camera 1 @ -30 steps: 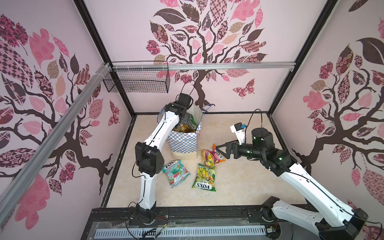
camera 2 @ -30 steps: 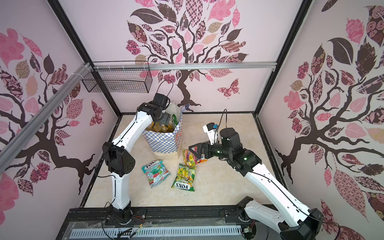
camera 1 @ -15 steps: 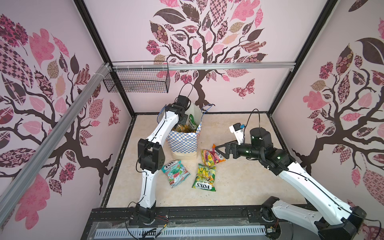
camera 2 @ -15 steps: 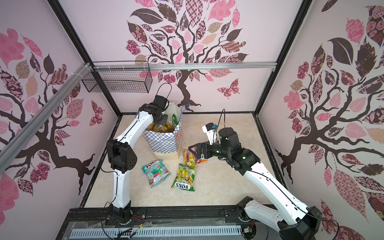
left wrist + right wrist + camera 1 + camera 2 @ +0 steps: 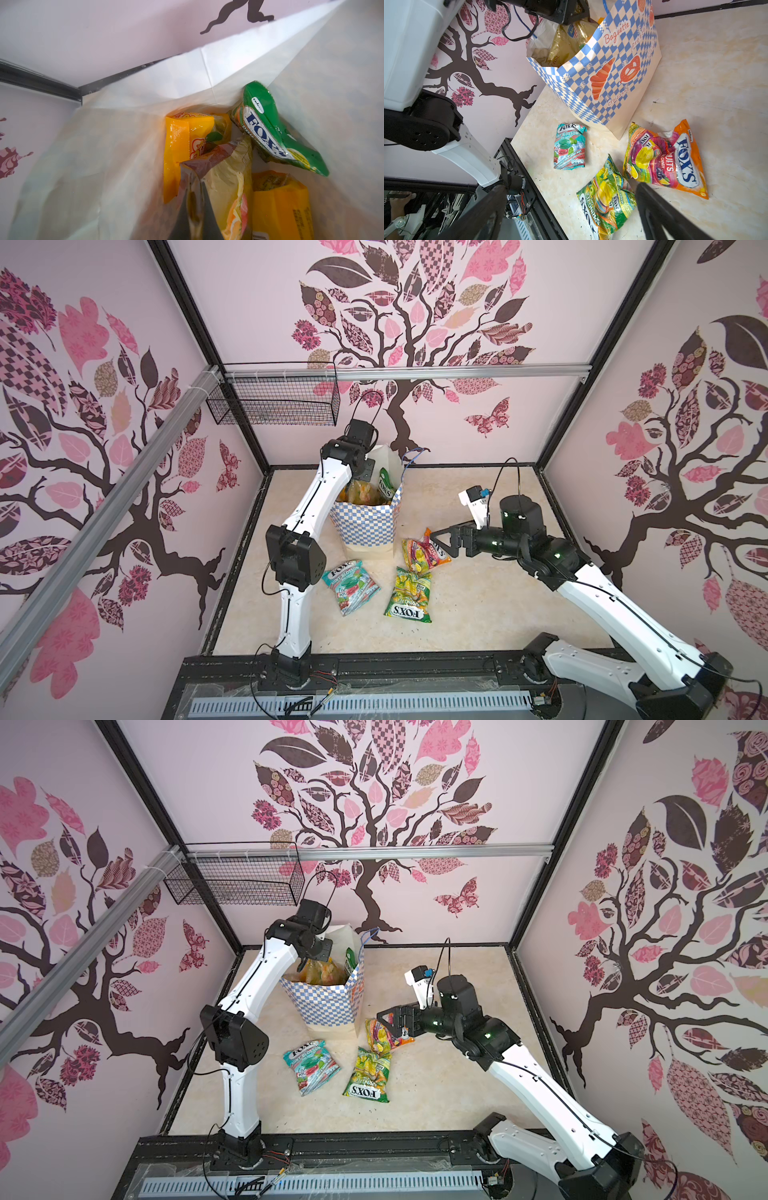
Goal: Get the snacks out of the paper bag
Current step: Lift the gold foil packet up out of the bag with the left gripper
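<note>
The blue-and-white checked paper bag (image 5: pixel 365 522) (image 5: pixel 328 1006) (image 5: pixel 608 79) stands upright at the back of the table. My left gripper (image 5: pixel 195 197) reaches down inside it, shut on the top edge of a gold-brown snack packet (image 5: pixel 224 166). Beside that packet in the bag are a green FOX'S packet (image 5: pixel 270 128) and two yellow-orange packets (image 5: pixel 187 141). On the table in front lie a teal packet (image 5: pixel 351 587), a green-yellow packet (image 5: pixel 409 595) and an orange-pink packet (image 5: pixel 424 556) (image 5: pixel 670 158). My right gripper (image 5: pixel 442 541) (image 5: pixel 571 187) hovers open just right of the orange-pink packet, holding nothing.
A black wire basket (image 5: pixel 274 406) hangs on the back wall, up and left of the bag. Patterned walls close in the left, back and right sides. A black frame rail (image 5: pixel 374 664) runs along the table's front edge.
My left gripper has gone from open to shut on the gold-brown packet inside the bag, and its arm has shifted slightly. The right arm has barely moved.
</note>
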Tool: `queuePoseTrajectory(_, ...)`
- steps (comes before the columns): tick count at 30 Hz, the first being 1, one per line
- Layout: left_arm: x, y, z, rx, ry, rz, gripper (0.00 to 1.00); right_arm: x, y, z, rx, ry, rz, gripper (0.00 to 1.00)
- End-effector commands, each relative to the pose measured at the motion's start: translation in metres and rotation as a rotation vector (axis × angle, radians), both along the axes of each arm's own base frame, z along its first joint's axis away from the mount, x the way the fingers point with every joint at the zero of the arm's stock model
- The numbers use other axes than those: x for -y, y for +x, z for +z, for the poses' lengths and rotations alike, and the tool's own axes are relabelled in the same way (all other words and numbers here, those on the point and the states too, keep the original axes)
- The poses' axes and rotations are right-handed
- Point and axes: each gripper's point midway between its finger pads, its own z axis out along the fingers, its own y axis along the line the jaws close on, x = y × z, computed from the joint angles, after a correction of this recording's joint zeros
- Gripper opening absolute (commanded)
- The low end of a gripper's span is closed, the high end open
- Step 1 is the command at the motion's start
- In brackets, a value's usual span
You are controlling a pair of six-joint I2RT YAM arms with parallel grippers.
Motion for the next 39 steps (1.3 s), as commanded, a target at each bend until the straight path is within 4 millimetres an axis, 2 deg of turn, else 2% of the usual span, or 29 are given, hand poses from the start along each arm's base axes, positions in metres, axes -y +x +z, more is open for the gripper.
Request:
queuePoseTrajectory(1, -0.003, 0.001, 0.086, 0.224, -0.074, 0.004, 0.00, 0.000, -0.001, 0.024, 0.043, 0.034, -0.001, 1.00)
queuePoseTrajectory(8, 0.002, -0.004, 0.110, 0.272, -0.121, -0.016, 0.00, 0.001, -0.002, 0.025, 0.049, 0.034, -0.004, 1.00)
queuePoseTrajectory(17, 0.008, -0.016, 0.172, 0.425, -0.165, -0.055, 0.00, -0.001, 0.000, 0.027, 0.046, 0.046, -0.001, 1.00)
queuePoseTrajectory(28, 0.007, -0.033, 0.232, 0.602, -0.186, -0.047, 0.00, -0.003, 0.000, 0.031, 0.046, 0.059, 0.005, 0.99)
queuePoseTrajectory(35, 0.023, -0.067, 0.284, 0.727, -0.196, -0.106, 0.00, -0.003, 0.000, 0.034, 0.052, 0.066, 0.005, 1.00)
queuePoseTrajectory(39, 0.022, -0.091, 0.312, 0.789, -0.215, -0.119, 0.00, -0.003, 0.000, 0.034, 0.051, 0.071, 0.001, 1.00)
